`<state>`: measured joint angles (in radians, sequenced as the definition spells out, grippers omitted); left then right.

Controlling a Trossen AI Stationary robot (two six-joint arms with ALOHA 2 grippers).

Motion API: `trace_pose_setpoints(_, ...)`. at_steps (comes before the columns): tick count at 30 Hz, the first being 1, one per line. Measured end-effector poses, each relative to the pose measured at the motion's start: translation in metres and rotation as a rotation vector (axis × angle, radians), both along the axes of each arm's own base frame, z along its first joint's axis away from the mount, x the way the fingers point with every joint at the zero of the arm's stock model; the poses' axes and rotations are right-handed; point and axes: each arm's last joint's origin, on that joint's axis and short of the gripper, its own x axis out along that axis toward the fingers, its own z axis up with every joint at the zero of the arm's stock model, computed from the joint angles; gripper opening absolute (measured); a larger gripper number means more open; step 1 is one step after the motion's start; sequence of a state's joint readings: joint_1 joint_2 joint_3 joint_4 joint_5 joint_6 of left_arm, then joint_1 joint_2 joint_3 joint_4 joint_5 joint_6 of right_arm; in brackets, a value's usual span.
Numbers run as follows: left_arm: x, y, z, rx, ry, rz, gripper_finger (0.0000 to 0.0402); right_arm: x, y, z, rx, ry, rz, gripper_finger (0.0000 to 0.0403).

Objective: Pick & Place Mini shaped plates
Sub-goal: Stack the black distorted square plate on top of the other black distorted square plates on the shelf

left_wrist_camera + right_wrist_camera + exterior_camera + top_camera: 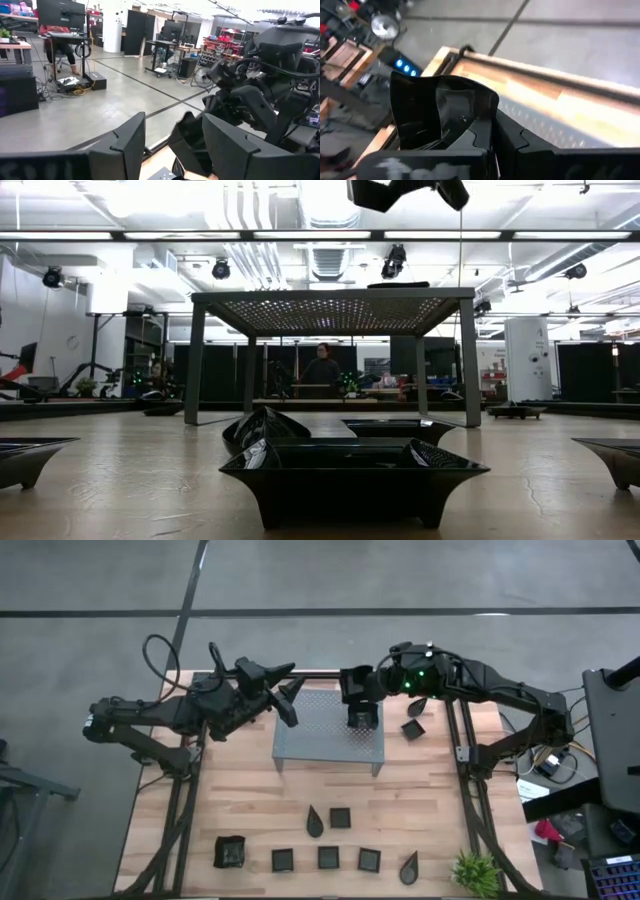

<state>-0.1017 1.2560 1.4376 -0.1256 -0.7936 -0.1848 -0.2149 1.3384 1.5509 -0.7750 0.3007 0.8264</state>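
Both arms reach inward from opposite sides of the surface [240,790] and meet over the far edge of the grey perforated rack [300,748]. The left tool [288,700] hangs tilted beside the rack's far left corner, its fingers [125,145] partly open with nothing between them. The right tool [357,690] is bent down over the rack's far right corner, clamped on a square black plate [437,112] that it holds up on edge. The other mini plates [328,857] lie in a loose row near the front of the surface, with two more [413,728] beside the rack's right end and one on the rack.
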Motion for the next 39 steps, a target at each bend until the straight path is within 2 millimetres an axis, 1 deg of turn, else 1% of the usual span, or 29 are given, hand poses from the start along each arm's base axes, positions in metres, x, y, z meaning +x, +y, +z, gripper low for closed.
trace_pose_setpoints(3,0.000,0.000,-0.001,0.001,0.009,0.000,0.0190,0.000,0.001,-0.007,0.066,0.012,0.012,0.0008)
trace_pose_setpoints(10,0.001,-0.001,-0.006,0.014,0.073,-0.020,0.0188,-0.010,0.002,-0.019,0.214,0.089,-0.067,0.0008)
trace_pose_setpoints(13,0.000,-0.001,-0.008,0.016,0.095,-0.021,0.0188,-0.010,0.002,-0.028,0.269,0.119,-0.104,0.0008)
trace_pose_setpoints(20,-0.005,0.000,-0.006,0.039,0.111,-0.020,0.0188,-0.005,0.002,-0.051,0.382,0.101,-0.132,0.0008)
trace_pose_setpoints(23,-0.008,0.000,-0.004,0.051,0.115,-0.020,0.0188,-0.003,0.000,-0.061,0.434,0.051,-0.116,0.0008)
trace_pose_setpoints(27,-0.012,0.001,-0.003,0.053,0.120,-0.020,0.0188,-0.007,-0.003,-0.074,0.481,0.018,-0.159,0.0008)
trace_pose_setpoints(33,-0.016,0.001,-0.004,0.050,0.150,-0.020,0.0188,-0.018,-0.003,-0.086,0.539,0.014,-0.217,0.0008)
trace_pose_setpoints(39,-0.016,0.001,-0.005,0.050,0.152,-0.020,0.0188,-0.016,-0.010,-0.095,0.547,0.013,-0.259,0.0008)
